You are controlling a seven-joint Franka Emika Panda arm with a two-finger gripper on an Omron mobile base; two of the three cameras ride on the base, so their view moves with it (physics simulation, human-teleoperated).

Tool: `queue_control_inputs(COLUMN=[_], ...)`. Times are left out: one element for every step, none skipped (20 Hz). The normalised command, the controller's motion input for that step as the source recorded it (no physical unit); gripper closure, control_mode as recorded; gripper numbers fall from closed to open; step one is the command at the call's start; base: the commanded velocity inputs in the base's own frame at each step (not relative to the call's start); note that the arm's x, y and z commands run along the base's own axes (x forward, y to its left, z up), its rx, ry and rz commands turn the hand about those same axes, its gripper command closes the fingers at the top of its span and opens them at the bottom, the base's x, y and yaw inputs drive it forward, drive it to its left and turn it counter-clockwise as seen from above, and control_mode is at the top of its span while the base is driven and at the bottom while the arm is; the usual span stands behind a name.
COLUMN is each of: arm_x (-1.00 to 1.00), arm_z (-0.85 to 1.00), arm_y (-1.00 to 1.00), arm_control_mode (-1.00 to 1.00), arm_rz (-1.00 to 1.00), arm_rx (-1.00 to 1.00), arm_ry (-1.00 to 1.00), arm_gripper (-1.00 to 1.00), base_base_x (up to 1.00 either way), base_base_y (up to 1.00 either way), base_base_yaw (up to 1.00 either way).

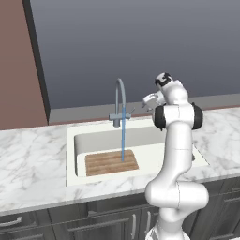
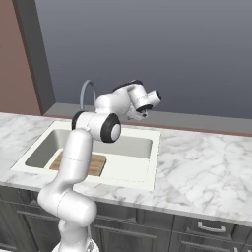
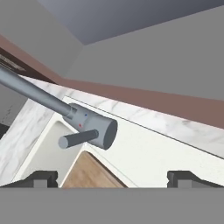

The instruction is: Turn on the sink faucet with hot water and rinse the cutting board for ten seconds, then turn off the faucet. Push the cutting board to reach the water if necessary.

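The white sink (image 1: 70,154) holds the wooden cutting board (image 1: 111,162) on its floor. From the grey gooseneck faucet (image 1: 120,101) a thin blue stream of water (image 1: 123,138) falls onto the board's right part. My gripper (image 1: 144,104) hovers just right of the faucet base, level with its handles. In the hand view the faucet base and its lever (image 3: 78,139) lie ahead and to the left. My fingertips (image 3: 41,178) stand wide apart, open, with nothing between them. The board's corner (image 3: 89,173) shows below the lever. In the right base view my arm hides most of the faucet (image 2: 87,91) and part of the board (image 2: 96,165).
Grey-veined marble counter (image 1: 33,159) runs on both sides of the basin. A low ledge and grey wall (image 1: 140,47) stand right behind the faucet. A brown panel (image 1: 16,65) rises at the far left. Dark cabinet fronts (image 2: 206,229) sit below the counter.
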Motion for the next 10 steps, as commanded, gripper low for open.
queue_control_inputs(arm_x=[0.0, 0.0, 0.0, 0.0, 0.0, 0.0, 0.0, 0.0, 0.0, 0.0], arm_z=[0.0, 0.0, 0.0, 0.0, 0.0, 0.0, 0.0, 0.0, 0.0, 0.0], arm_y=[0.09, 0.09, 0.04, 0.0, 0.0, 0.0, 0.0, 0.0, 0.0, 0.0], arm_control_mode=[-1.0, -1.0, -1.0, -1.0, -1.0, -1.0, -1.0, -1.0, -1.0, -1.0], arm_rz=[0.0, 0.0, -0.01, -0.04, -0.07, -0.09, -0.1, -0.1, -0.17, -0.19], arm_rx=[0.0, 0.0, 0.0, 0.0, 0.0, -0.01, -0.01, -0.01, -0.03, -0.03], arm_ry=[0.0, 0.0, 0.0, 0.0, 0.0, 0.0, 0.0, 0.0, 0.0, 0.0], arm_gripper=[-1.0, -1.0, -1.0, -1.0, -1.0, -1.0, -1.0, -1.0, -1.0, -1.0], base_base_x=[0.0, 0.0, 0.0, 0.0, 0.0, 0.0, 0.0, 0.0, 0.0, 0.0], base_base_y=[0.0, 0.0, 0.0, 0.0, 0.0, 0.0, 0.0, 0.0, 0.0, 0.0], base_base_yaw=[0.0, 0.0, 0.0, 0.0, 0.0, 0.0, 0.0, 0.0, 0.0, 0.0])
